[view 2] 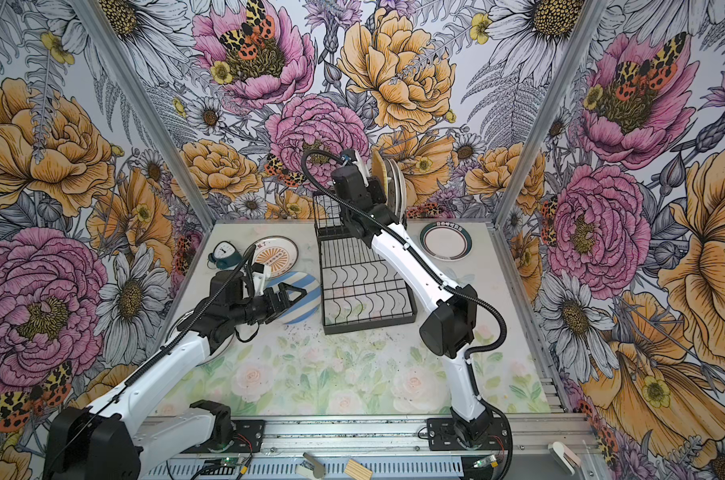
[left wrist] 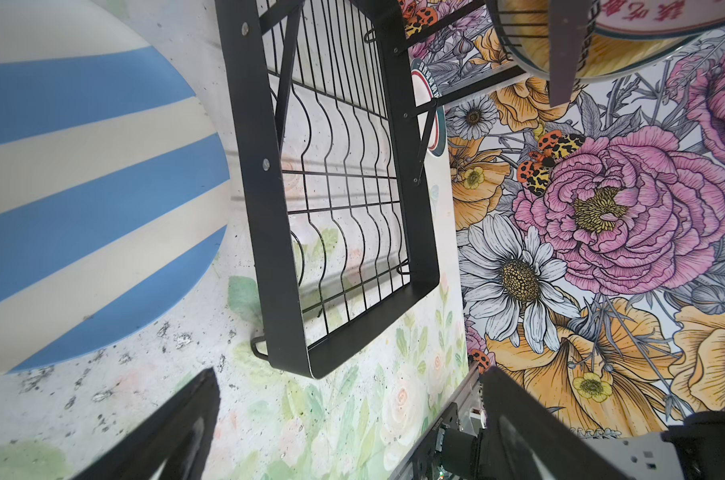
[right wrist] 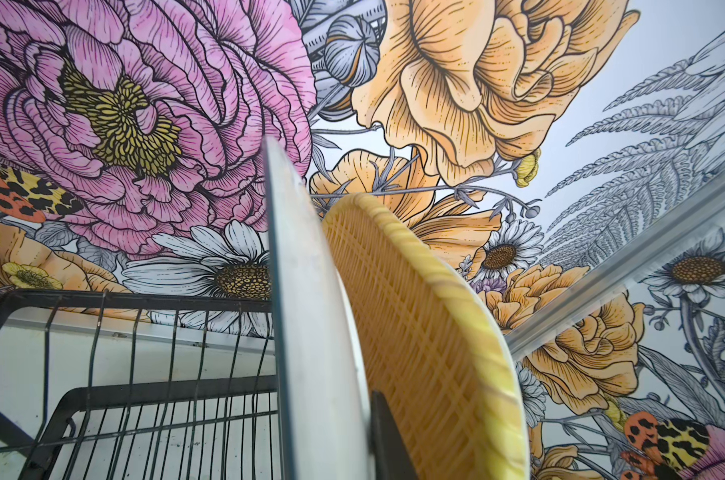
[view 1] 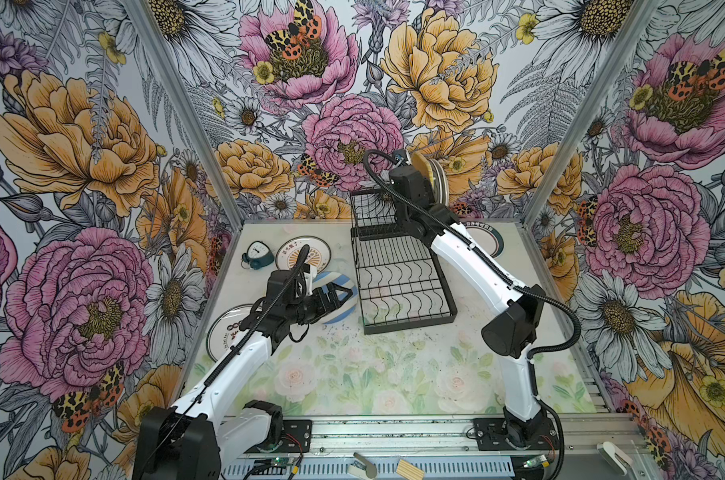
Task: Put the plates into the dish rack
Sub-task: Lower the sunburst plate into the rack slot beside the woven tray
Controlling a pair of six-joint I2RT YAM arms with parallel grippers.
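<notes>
Right wrist view: clamping white plate in near-shut right fingers, risking knocking adjacent yellow woven plate from dish rack; holding left fingers wide, empty.

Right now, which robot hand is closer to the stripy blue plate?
Left. The left gripper hangs open right at the striped plate; the right gripper is far off, high on the dish rack, shut on a white plate.

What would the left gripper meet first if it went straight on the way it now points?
Probably the dish rack: the open left gripper, by the blue-and-white striped plate, faces its lower tray's near frame; height unclear.
</notes>
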